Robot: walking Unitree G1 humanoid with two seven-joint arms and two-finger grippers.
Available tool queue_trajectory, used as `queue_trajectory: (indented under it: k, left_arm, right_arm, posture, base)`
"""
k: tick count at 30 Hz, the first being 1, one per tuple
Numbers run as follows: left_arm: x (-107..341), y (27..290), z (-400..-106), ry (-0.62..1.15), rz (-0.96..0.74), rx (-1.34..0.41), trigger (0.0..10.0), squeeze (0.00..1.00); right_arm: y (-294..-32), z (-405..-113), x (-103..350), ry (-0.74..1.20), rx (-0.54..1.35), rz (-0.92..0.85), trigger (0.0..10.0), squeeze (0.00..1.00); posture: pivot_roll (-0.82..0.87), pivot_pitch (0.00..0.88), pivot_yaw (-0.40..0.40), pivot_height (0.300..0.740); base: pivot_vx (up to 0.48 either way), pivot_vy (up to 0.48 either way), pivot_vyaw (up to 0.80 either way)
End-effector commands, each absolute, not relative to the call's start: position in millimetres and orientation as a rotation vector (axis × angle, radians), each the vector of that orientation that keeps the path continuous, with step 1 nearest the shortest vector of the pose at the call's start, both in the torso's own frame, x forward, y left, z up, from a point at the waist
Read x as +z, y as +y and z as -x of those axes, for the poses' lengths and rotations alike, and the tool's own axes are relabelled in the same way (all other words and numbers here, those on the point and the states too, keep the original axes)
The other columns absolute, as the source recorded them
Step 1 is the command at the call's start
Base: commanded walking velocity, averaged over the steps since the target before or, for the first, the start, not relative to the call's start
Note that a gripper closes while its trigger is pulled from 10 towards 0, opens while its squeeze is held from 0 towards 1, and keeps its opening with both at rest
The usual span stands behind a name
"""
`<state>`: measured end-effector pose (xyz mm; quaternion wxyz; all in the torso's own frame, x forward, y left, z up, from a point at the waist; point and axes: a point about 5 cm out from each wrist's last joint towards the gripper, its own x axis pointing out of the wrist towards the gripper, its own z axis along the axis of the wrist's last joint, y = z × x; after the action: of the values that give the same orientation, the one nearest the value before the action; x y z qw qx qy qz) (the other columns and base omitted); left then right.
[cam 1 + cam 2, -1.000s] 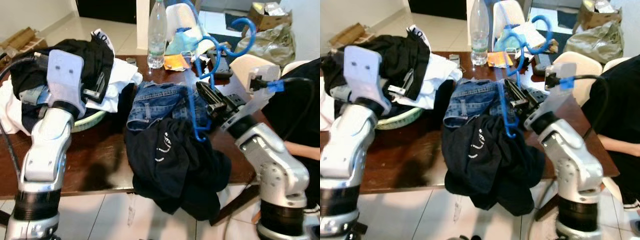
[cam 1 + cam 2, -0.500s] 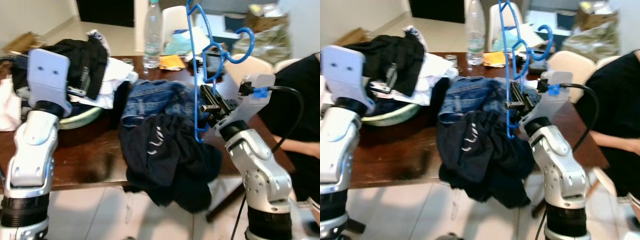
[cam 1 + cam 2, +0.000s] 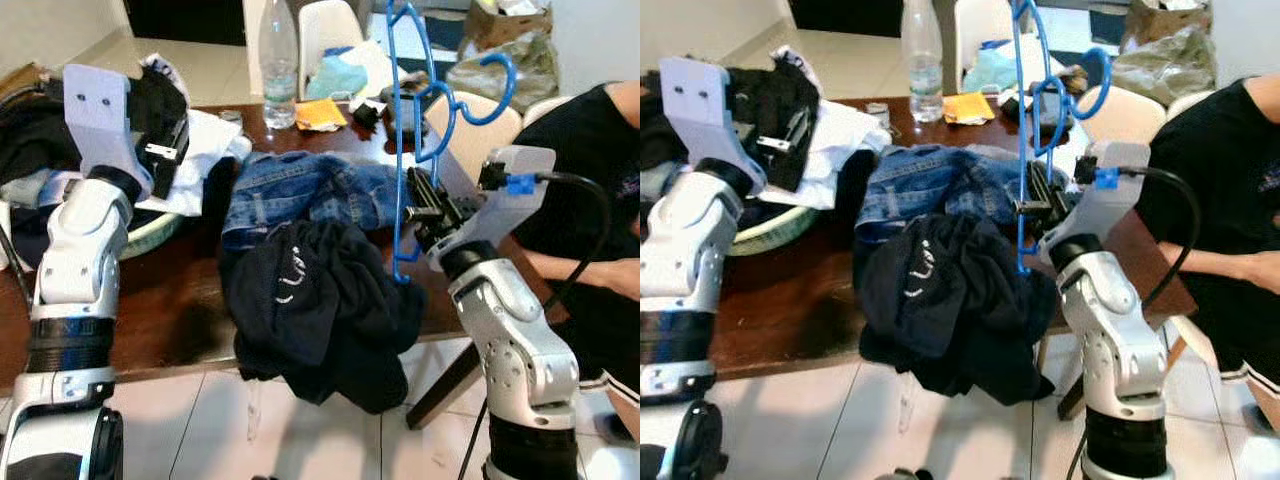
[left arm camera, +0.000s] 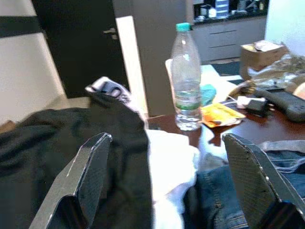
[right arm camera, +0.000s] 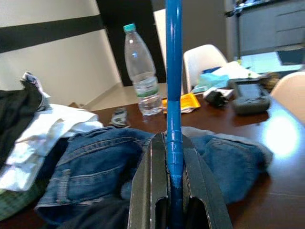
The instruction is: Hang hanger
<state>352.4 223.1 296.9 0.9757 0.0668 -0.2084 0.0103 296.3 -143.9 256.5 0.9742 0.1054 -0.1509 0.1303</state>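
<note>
Nearest: pale tiled floor (image 3: 200, 420) in front of the tabletop, bare between the two arms. Black garment (image 3: 320, 310) draped over the near tabletop (image 3: 170, 310) edge, hanging down toward the floor.

Right gripper (image 3: 418, 205) raised above the near right part of the tabletop, fingers (image 5: 155, 191) clamped on the straight bar of the blue hanger (image 3: 405, 130). Hanger held upright, lower end just beside the black garment, hooks up high above the clutter and clear of everything around them. In the right wrist view, blue bar pinched tight between the two black fingers, running straight up.

Person in a black shirt (image 3: 580, 180) seated close on the right, forearm (image 3: 590, 275) near the right arm's elbow; tight room on that side. White chair back (image 3: 470, 125) just behind the gripper.

Mid tabletop: blue jeans (image 3: 300, 190) crumpled behind the black garment, touching it. Bare dark wood left of the garment.

Left gripper (image 3: 165, 150) held up over the left heap of clothes, fingers (image 4: 90, 176) spread wide, holding nothing. Below it a pale green basket (image 3: 150, 235) with black and white clothes (image 3: 200, 150) piled over its rim.

Farther back: clear water bottle (image 3: 277, 60) upright near the far edge, orange packet (image 3: 322, 113) beside it, dark remote-like items (image 3: 385, 100) to its right. Beyond the tabletop: another white chair (image 3: 325, 25), cardboard box (image 3: 505, 15), open tiled floor, dark doorway.
</note>
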Motion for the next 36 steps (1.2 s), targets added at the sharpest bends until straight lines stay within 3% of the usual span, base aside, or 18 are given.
queue_trajectory:
  k: [1,8,14,21,36]
  left_arm:
    - [296.3,226.6,-351.3,-0.425,-0.116,0.041,10.0,0.0]
    - [297.3,225.9,-349.1,-0.438,-0.121,0.041,10.0,0.0]
    - [303.1,226.4,-344.2,-0.48,-0.187,0.065,10.0,0.0]
    - [307.6,228.6,-342.1,-0.502,-0.222,0.086,10.0,0.0]
    - [315.1,199.6,-340.7,-0.506,-0.3,-0.042,10.0,0.0]
  right_arm:
    - [-142.0,-291.8,257.8,-0.324,0.275,-0.199,10.0,0.0]
    - [-139.8,-290.5,257.7,-0.326,0.291,-0.2,10.0,0.0]
    - [-135.8,-290.3,256.9,-0.331,0.305,-0.209,10.0,0.0]
    - [-133.2,-288.7,256.8,-0.337,0.332,-0.19,10.0,0.0]
    - [-135.6,-291.9,256.2,-0.336,0.305,-0.208,10.0,0.0]
  posture:
    - [0.07,0.209,-0.016,0.74]
    - [0.07,0.212,-0.018,0.74]
    - [0.08,0.214,-0.017,0.74]
    - [0.08,0.211,-0.014,0.74]
    - [0.08,0.196,-0.019,0.74]
  base:
    - [0.255,0.0,0.78]
    - [0.271,0.0,0.7]
    - [0.277,0.0,0.0]
    - [0.276,0.0,0.79]
    - [0.053,0.0,0.0]
